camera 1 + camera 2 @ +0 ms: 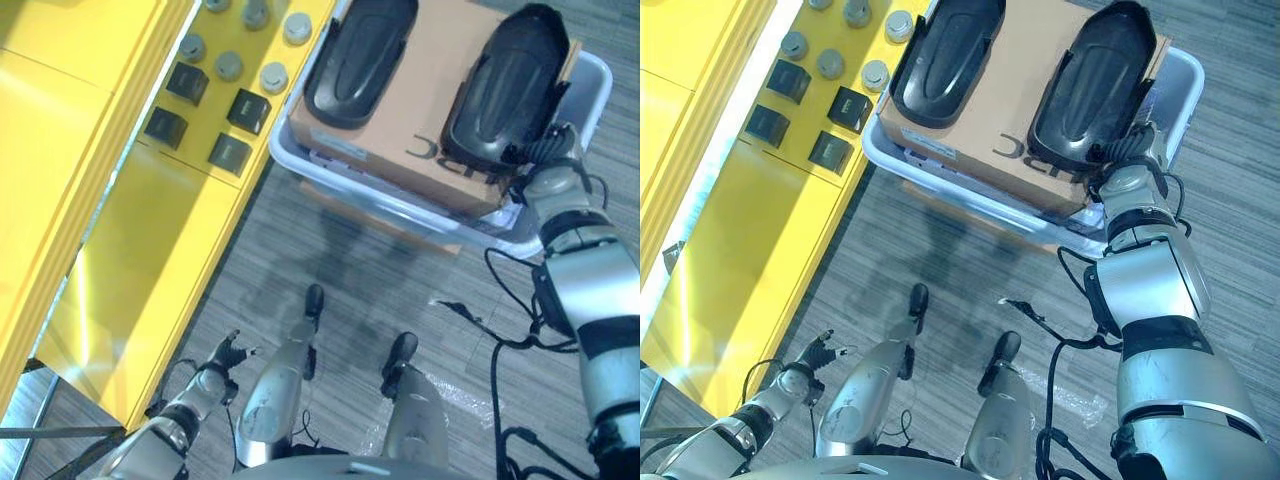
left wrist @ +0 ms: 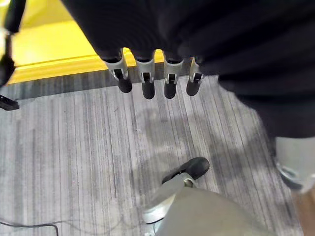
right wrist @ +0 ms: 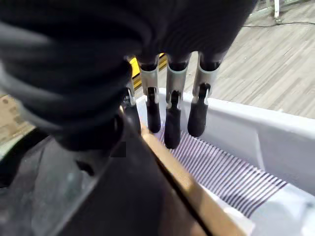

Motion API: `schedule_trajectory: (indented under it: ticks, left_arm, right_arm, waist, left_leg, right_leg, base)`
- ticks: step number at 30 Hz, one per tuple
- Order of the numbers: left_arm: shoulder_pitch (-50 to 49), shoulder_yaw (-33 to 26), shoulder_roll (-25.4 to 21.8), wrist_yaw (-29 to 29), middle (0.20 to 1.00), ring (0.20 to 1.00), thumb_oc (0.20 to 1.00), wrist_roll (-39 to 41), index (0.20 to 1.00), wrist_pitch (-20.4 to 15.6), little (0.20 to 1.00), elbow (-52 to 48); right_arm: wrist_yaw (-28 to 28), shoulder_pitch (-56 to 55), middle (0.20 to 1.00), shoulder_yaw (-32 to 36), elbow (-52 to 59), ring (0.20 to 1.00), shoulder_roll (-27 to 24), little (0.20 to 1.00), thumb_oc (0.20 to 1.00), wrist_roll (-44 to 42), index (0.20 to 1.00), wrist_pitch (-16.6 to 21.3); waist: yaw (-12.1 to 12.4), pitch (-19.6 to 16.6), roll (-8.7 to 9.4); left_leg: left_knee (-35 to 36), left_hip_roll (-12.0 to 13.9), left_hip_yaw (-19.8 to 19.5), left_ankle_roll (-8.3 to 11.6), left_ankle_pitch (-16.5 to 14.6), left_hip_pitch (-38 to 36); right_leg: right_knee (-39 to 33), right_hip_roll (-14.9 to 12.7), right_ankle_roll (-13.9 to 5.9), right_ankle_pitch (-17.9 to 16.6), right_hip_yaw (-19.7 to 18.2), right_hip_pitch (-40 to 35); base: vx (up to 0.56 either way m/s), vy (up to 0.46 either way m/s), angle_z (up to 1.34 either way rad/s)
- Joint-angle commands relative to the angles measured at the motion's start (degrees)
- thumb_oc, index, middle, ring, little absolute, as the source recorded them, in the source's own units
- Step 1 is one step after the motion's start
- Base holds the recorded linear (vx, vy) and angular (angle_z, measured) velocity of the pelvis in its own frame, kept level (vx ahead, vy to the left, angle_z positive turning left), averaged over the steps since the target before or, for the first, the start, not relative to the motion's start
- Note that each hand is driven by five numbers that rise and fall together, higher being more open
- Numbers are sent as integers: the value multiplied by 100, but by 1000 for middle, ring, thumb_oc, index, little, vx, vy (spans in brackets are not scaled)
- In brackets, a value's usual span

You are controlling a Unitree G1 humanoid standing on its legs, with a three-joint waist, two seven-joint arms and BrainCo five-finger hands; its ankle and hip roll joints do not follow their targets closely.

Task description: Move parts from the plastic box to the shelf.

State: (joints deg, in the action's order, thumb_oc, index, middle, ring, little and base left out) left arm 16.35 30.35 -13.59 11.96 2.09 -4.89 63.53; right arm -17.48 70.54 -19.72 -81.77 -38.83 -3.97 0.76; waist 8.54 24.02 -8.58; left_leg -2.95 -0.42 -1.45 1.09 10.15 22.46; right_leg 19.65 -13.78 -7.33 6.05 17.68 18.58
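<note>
Reaching right hand (image 1: 1132, 148): arm stretched forward, the hand at the near corner of the pale translucent plastic box (image 1: 1181, 88); in its wrist view the fingers (image 3: 172, 118) hang straight and slightly spread above the box's ribbed bottom, holding nothing.
Right hand contact: it sits just beside the near end of a long black moulded plastic part (image 1: 1092, 88); whether it touches the part cannot be told.
Left hand (image 1: 226, 356): low by the robot's side, next to the front edge of the yellow shelf (image 1: 150, 260); fingers (image 2: 145, 83) straight in an even row, relaxed, empty, hovering over the grey striped carpet floor (image 2: 88, 162).
Parts in box: two black moulded parts, glossy, elongated with rounded ends and raised rims, the second (image 1: 945, 55) well to the left of the right hand; both lie on a flat brown cardboard carton (image 1: 1015, 100) that rests inside the box.
Box: smooth rounded walls, thin rim.
Shelf: smooth, glossy yellow surface, beside the left hand, carrying small black square blocks (image 1: 230, 152) and grey round metal cylinders (image 1: 274, 76) in rows.
</note>
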Motion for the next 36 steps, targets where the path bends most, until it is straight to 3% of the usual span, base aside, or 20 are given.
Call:
schedule_trajectory:
  ticks: [1,4,5,9,14,16,17,19,20,25,29,36]
  left_arm:
    - [121,12,-118,47,1000,1000,1000,-79,1000,-54,1000,108]
    - [31,-141,-425,152,1000,1000,1000,-224,1000,-214,1000,-768]
    - [-91,-187,-753,165,1000,1000,1000,-448,1000,-331,1000,-1664]
    - [-415,-724,-1263,61,1000,1000,1000,-243,1000,-391,1000,-3182]
    - [-615,-1311,-1438,-158,1000,1000,1000,265,1000,-320,1000,-4362]
    - [-727,-1477,-1337,-403,1000,1000,1000,1245,1000,-318,1000,-4832]
    - [-734,-1480,-1343,-408,1000,1000,1000,1259,1000,-314,1000,-4838]
    - [-686,-1341,-1031,-605,1000,1000,1000,2619,1000,-262,1000,-5073]
    - [-660,-1263,-959,-647,1000,1000,1000,2900,1000,-231,1000,-5123]
    - [-143,-855,-659,-491,1000,1000,1000,3126,1000,-104,1000,-4964]
    - [396,-477,0,-306,1000,1000,1000,4164,1000,-119,1000,-4844]
    - [874,-155,353,-311,1000,1000,1000,5111,1000,-100,1000,-4877]
  right_arm:
    - [55,-77,200,-304,217,200,-151,200,200,-362,200,224]
    - [-171,-490,200,-394,936,200,-248,200,200,3,200,347]
    - [-270,-610,200,-455,1490,200,-388,200,200,280,200,373]
    - [-399,-1016,200,-361,2759,200,-770,200,200,847,200,310]
    - [-282,-1748,200,-171,4599,200,-1173,200,200,1725,200,169]
    - [-89,-1918,200,-164,5346,200,-1385,200,200,2369,200,82]
    - [-83,-1931,200,-156,5364,200,-1384,200,200,2376,200,71]
    - [37,-1926,200,-318,5991,200,-1367,200,200,2741,200,55]
    - [93,-1950,200,-331,6217,200,-1359,200,200,2846,200,64]
    - [165,-1924,200,-392,6901,200,-1205,200,200,3090,200,82]
    - [174,-1897,200,-524,7246,200,-797,200,200,3259,200,59]
    - [300,-2021,200,-864,7255,200,-286,200,200,3188,200,101]
  waist:
    - [54,-82,222]
    - [4,-340,284]
    - [-13,-444,360]
    - [-64,-721,543]
    - [-169,-1087,735]
    - [-271,-1361,838]
    - [-269,-1357,836]
    - [-398,-1605,910]
    - [-434,-1674,922]
    - [-574,-1893,971]
    - [-672,-2091,978]
    - [-728,-2147,1000]
  left_leg:
    - [-897,360,99,478,-852,-81]
    - [-599,381,151,502,-825,-608]
    - [-522,395,192,502,-850,-834]
    - [-335,465,284,514,-851,-1308]
    - [-42,565,404,547,-799,-1799]
    - [102,617,485,549,-777,-2094]
    - [114,620,490,550,-775,-2112]
    - [217,666,623,544,-786,-2428]
    - [245,685,666,549,-784,-2530]
    - [341,755,841,565,-791,-2838]
    - [416,801,1017,550,-842,-3023]
    - [377,842,1000,545,-869,-3138]
  right_leg:
    - [-380,-278,-363,-643,-541,-136]
    - [-882,-303,-384,-777,-405,-731]
    - [-1031,-274,-395,-809,-389,-975]
    - [-1307,-237,-409,-868,-323,-1463]
    - [-1530,-139,-412,-887,-274,-1893]
    - [-1583,-82,-398,-855,-310,-2081]
    - [-1584,-79,-398,-854,-313,-2091]
    - [-1596,-30,-388,-820,-424,-2254]
    - [-1601,-11,-379,-803,-467,-2315]
    - [-1673,71,-364,-770,-570,-2480]
    - [-1879,147,-366,-814,-660,-2554]
    - [-1813,210,-325,-749,-660,-2682]
  base:
    - [43,10,-3]
    - [150,-18,-1]
    - [118,-71,-6]
    - [96,-75,-14]
    - [70,-80,-12]
    - [64,-85,-17]
    - [29,-23,-13]
    - [60,-44,-25]
    - [44,-39,-30]
    - [6,-40,-30]
    - [-17,-31,-22]
    - [-11,-19,-7]
